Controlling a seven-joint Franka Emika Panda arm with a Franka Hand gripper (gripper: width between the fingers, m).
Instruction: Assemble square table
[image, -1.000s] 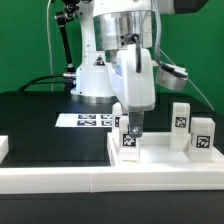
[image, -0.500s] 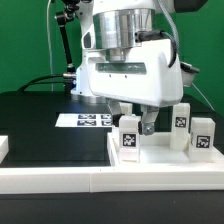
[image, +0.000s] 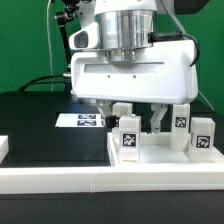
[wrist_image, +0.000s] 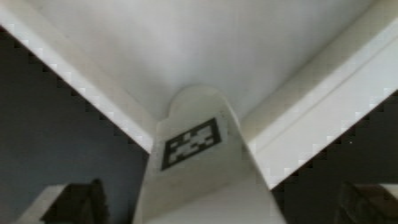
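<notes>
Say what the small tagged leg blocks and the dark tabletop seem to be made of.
Leg blocks: probably white plastic, smooth and matte, with even colour, crisp edges and printed black-and-white tags. Tabletop: a black matte sheet with no glare; the material is unclear.

Tabletop (image: 165, 168) partly behind legs (image: 129, 141).

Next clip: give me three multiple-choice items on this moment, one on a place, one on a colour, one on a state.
1. The marker board lies: A) to the exterior view's left of the legs; B) to their right; C) on a leg.
2. The legs are: A) red; B) white; C) blue.
3. The gripper is: A) shut on a leg; B) shut, empty; C) open.
Key: 1 A, it sits left of them; 2 B, white blocks; 3 C, fingers stand apart beside a leg.
</notes>
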